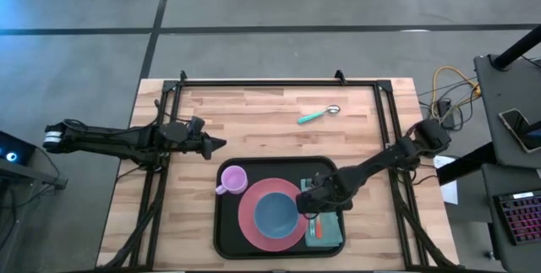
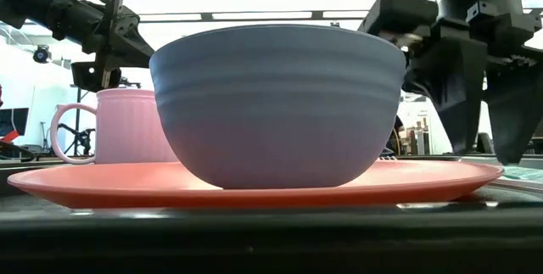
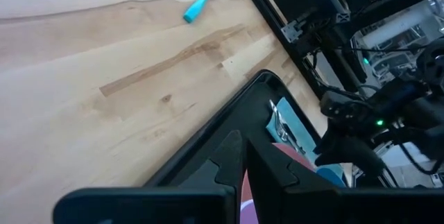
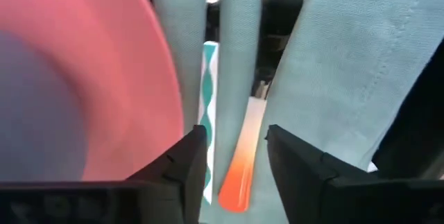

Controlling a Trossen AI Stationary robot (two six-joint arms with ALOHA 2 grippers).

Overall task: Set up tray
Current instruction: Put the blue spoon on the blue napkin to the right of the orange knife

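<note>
Sitting low centre in the high view, the tray (image 1: 226, 241) runs its long axis left-right; no readable writing. Right gripper (image 1: 311, 208) fingers parted over an orange-handled utensil (image 4: 239, 161); left gripper (image 1: 218, 144) fingers closed, empty.

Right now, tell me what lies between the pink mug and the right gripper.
High view: the blue bowl on the pink plate lies between pink mug and right gripper.
</note>
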